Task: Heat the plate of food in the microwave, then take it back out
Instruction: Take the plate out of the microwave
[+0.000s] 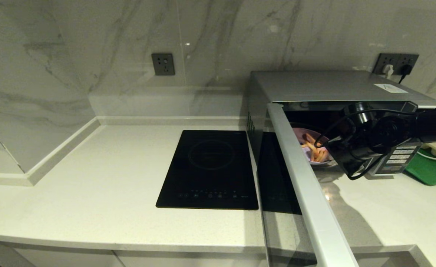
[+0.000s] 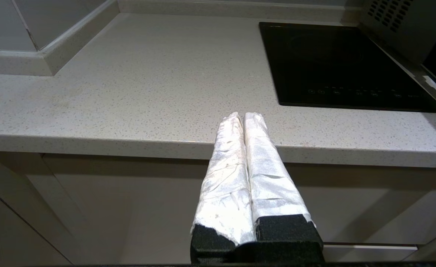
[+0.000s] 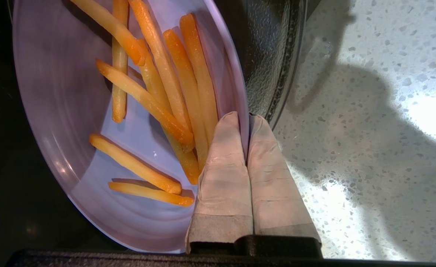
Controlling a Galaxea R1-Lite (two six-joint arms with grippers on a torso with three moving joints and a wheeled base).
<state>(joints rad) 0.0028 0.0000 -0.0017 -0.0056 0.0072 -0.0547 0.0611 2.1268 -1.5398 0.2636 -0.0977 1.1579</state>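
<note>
The silver microwave [image 1: 333,85] stands at the back right with its door [image 1: 303,178] swung open toward me. The plate of food [image 1: 309,144], pale lilac with orange-yellow sticks, sits at the mouth of the cavity. In the right wrist view my right gripper [image 3: 244,116] is shut on the rim of the plate [image 3: 73,92], one finger inside against the sticks and one outside. My left gripper [image 2: 243,115] is shut and empty, parked above counter height in front of the counter's edge, out of the head view.
A flat black induction hob [image 1: 210,168] lies left of the microwave. A green tray [image 1: 431,168] rests at the far right beside the button panel [image 1: 397,157]. The open door juts out over the counter's front edge [image 2: 129,142].
</note>
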